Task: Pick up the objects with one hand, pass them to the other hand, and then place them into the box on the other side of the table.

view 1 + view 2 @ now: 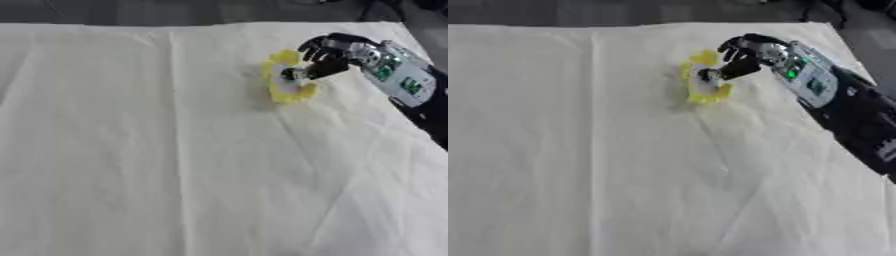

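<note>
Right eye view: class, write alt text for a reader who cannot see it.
The robot's right hand reaches in from the right, fingers curled at a yellow and white object on a table under a creased cream cloth. No left hand or box shows.

Looks like a lab or test setup, not anyone's home. Nearly the whole view is a table (131,150) under a creased cream cloth (201,190), fold lines running 12 to 6 o'clock. Past its far edge at 12 there's dark grey floor (175,11) and some dark chair legs. The black and silver robot arm (850,117) at 2 o'clock settles it.
</note>
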